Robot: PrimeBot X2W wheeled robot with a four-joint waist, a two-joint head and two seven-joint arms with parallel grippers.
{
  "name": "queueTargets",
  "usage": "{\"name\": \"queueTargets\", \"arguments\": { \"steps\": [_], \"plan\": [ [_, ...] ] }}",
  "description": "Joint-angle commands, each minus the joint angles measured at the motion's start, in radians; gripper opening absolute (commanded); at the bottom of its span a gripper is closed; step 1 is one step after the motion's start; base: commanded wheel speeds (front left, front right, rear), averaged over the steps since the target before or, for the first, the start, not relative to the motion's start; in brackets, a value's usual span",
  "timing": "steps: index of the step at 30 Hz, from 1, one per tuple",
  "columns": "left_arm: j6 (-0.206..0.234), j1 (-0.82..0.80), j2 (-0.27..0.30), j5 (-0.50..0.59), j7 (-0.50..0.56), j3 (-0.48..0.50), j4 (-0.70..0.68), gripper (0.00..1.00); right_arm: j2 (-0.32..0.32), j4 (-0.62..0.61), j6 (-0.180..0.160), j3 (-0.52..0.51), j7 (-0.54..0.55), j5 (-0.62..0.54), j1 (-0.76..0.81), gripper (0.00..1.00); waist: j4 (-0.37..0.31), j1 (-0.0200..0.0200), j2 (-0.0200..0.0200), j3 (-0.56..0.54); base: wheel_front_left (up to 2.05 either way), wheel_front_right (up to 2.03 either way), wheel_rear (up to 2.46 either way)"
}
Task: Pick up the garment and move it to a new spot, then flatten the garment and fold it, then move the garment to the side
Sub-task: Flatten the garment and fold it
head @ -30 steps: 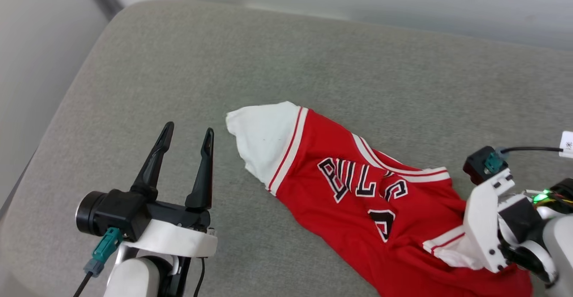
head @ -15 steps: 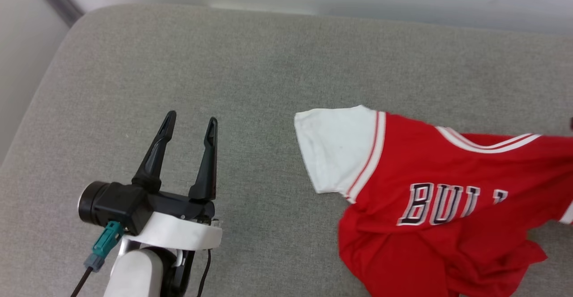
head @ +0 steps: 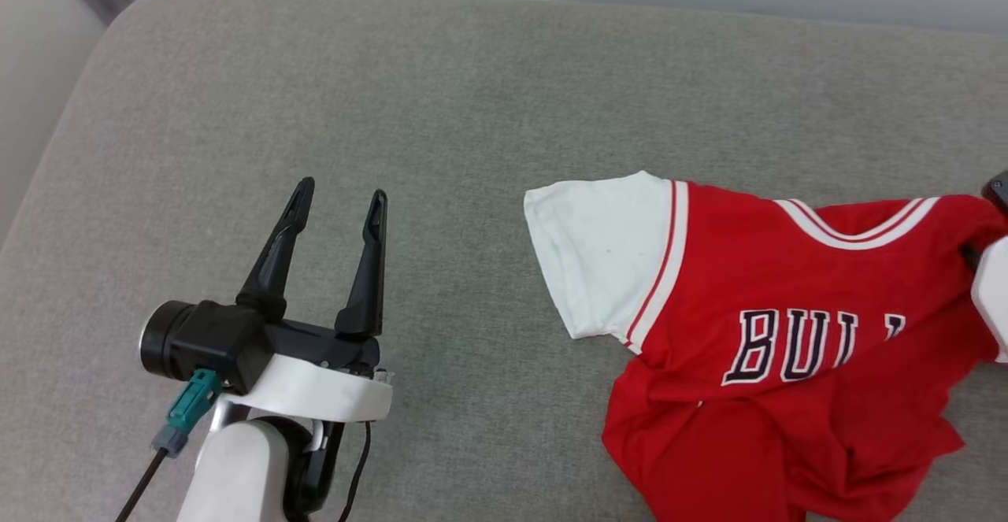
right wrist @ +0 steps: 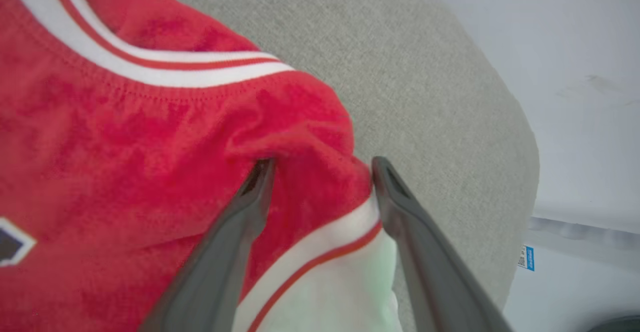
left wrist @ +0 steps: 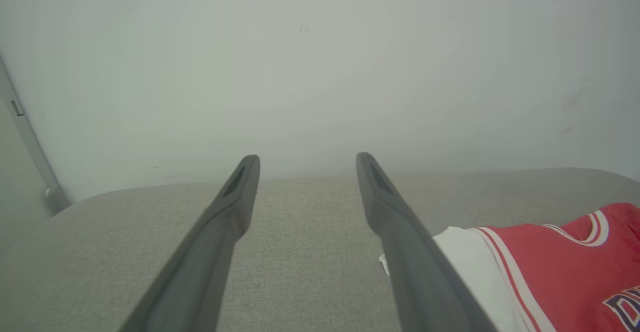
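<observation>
The right gripper (right wrist: 322, 172) has its two fingers spread wide. A bunched fold of the garment (right wrist: 125, 146) lies between them. The 9 o'clock fingertip is tucked under a red ridge and the 3 o'clock fingertip touches the striped seam of a white sleeve, but the fabric sits slack in the gap and is not pinched. How far the fingers reach beneath the cloth is hidden. The left gripper (head: 340, 190) also stands wide open with nothing between its fingers. In its own wrist view, the left gripper (left wrist: 307, 157) points over bare grey cushion (left wrist: 300, 232) toward a pale wall (left wrist: 320, 46). In the head view, the garment (head: 787, 270) lies on the cushion (head: 394, 73) at 3 o'clock from the left gripper, with a strip of bare upholstery between them. Its one fully visible white sleeve points to 9 o'clock. The lower hem is crumpled under at 6 o'clock, and the picture's edges cut the shirt off at 3 and 6 o'clock. Three chest letters read clearly, B, U and L, and a fourth is only a sliver. The right arm's pale wrist (head: 994, 294) juts in at the 3 o'clock edge over the red cloth. In the left wrist view, that gripper's own finger covers part of the garment (left wrist: 550, 272). A small blue label (right wrist: 525, 258) sits on the wall at 4 o'clock in the right wrist view, its print too small to read. In all there are two grippers, four fingers and one garment.
</observation>
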Motion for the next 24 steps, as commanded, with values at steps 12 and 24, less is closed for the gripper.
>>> {"name": "queueTargets", "arguments": {
  "steps": [12,24],
  "plan": [
    [0.009,0.060,0.002,-0.050,-0.002,0.076,0.030,1.00,0.211,-0.034,-0.001,-0.231,-0.315,0.012,0.067,1.00,-0.149,-0.0001,0.0000,-0.133,0.00,0.00,0.00],
    [0.002,0.049,0.070,-0.099,0.129,0.009,0.068,1.00,0.531,-0.359,-0.001,-0.546,-0.606,-0.009,0.392,1.00,-0.248,-0.0001,0.0000,-0.136,0.00,0.00,0.00]
  ]
}}
